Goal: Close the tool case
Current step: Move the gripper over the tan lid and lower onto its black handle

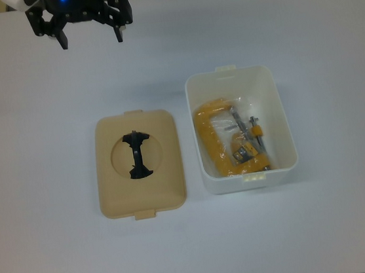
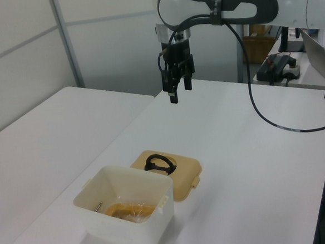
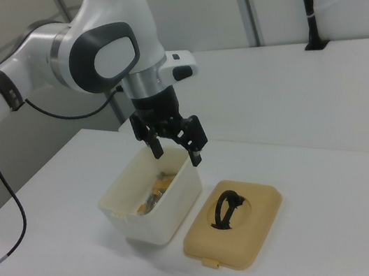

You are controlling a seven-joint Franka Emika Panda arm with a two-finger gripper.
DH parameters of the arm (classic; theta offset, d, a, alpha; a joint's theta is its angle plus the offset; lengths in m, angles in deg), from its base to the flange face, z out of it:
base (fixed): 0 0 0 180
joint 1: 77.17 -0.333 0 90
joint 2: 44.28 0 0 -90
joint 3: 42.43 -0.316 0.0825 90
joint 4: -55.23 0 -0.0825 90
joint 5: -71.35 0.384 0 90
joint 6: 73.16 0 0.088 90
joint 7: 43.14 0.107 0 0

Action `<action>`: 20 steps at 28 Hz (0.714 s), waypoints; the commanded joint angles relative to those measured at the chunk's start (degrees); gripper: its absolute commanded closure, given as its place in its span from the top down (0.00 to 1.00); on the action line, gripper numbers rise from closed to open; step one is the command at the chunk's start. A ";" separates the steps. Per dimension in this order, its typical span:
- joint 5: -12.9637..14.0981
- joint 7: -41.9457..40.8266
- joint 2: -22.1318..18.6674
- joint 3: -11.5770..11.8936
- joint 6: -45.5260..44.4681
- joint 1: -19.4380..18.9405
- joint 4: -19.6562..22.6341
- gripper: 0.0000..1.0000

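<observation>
The gripper hangs in the air with its two fingers spread apart and nothing between them; they point down at bare table. In the left view the gripper is clearly high above the white surface, held by the white arm that reaches in from the left view's right.

Nearest below the fingertips lies the tan lid, flat on the table, its round recess up and its black handle standing across that recess. In the top view it sits below the fingers and slightly to the top view's right, well apart from them.

Just beyond the lid stands the white tub of the tool case, uncovered and upright. The two parts sit side by side, close but not touching. Inside the tub lies a yellow clamp with a metal screw, wrapped in clear plastic. In the right view the tub is on the right view's left of the lid, with the gripper above its far rim.
</observation>
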 commanded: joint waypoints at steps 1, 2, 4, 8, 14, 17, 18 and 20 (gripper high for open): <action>0.17 0.95 0.14 0.35 2.76 -0.45 0.96 1.00; 0.00 0.95 0.23 0.35 2.77 -0.45 1.05 1.00; -0.18 0.86 0.49 0.35 3.03 -0.54 1.05 1.00; -0.09 0.77 1.28 0.18 7.60 -0.72 1.49 1.00; 0.00 1.56 4.44 0.26 11.12 -2.29 1.58 1.00; -0.96 5.68 6.02 0.26 13.05 -2.65 1.58 1.00; -1.40 6.30 6.55 0.26 13.67 -2.91 1.66 1.00; -2.11 6.84 7.43 0.26 14.37 -3.26 1.75 1.00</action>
